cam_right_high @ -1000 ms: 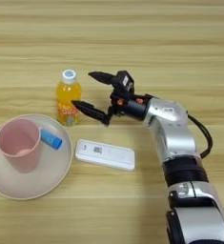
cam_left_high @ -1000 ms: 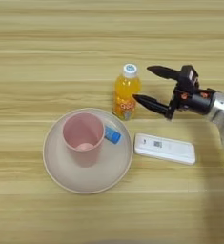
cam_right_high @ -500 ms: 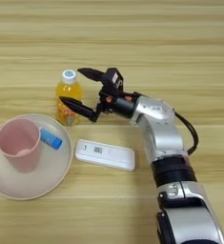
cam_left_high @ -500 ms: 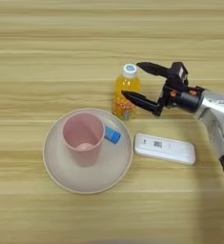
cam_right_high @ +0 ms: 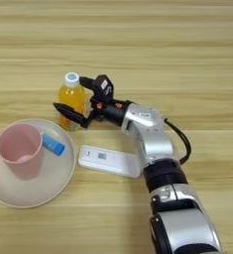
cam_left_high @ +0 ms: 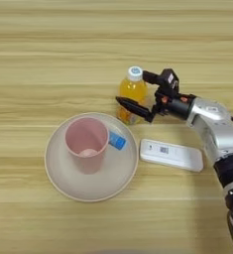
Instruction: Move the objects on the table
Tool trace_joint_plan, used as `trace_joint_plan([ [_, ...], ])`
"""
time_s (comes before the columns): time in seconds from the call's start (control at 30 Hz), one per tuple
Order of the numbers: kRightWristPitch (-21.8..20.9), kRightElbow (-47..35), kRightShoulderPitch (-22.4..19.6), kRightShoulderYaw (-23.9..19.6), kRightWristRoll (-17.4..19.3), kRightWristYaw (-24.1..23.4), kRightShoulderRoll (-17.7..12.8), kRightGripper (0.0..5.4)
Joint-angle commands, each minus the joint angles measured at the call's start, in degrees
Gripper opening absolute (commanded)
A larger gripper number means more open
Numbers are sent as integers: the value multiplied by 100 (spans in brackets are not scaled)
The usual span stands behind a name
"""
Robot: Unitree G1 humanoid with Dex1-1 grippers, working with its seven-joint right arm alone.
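The small orange juice bottle point(cam_left_high: 131, 92) with a white cap stands upright just behind the round beige plate point(cam_left_high: 63, 174). My right gripper point(cam_left_high: 131, 87) is open and straddles the bottle. One black finger point(cam_left_high: 134, 107) crosses low in front of it, the other point(cam_left_high: 149, 76) sits by its neck on the right. I cannot tell whether they touch it. On the plate stands the pink cup point(cam_left_high: 87, 144), and the small blue tube point(cam_left_high: 117, 141) lies against the cup's right side. The flat white device point(cam_left_high: 171, 155) with a barcode lies right of the plate.
The silver forearm point(cam_right_high: 146, 130) comes in from the lower right and passes over the right end of the white device point(cam_right_high: 108, 159). Bare wooden table point(cam_left_high: 48, 54) stretches behind and to the left of the bottle, and in front of the plate.
My gripper has moved left from beside the bottle until its spread fingers enclose it. Bottle, plate, cup, tube and device keep their places.
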Motion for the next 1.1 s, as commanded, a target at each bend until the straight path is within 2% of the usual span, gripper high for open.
trace_joint_plan([
  [0.03, -185, -176, -460, 17, -67, -209, 17, 505],
  [0.3, -197, -155, -462, -3, -88, -242, 20, 409],
  [0.5, -242, -68, -521, -34, -100, -306, 5, 355],
  [0.93, -311, -47, -684, -211, -26, -503, -8, 354],
  [1.1, -281, -294, -935, -593, 201, -837, -52, 354],
])
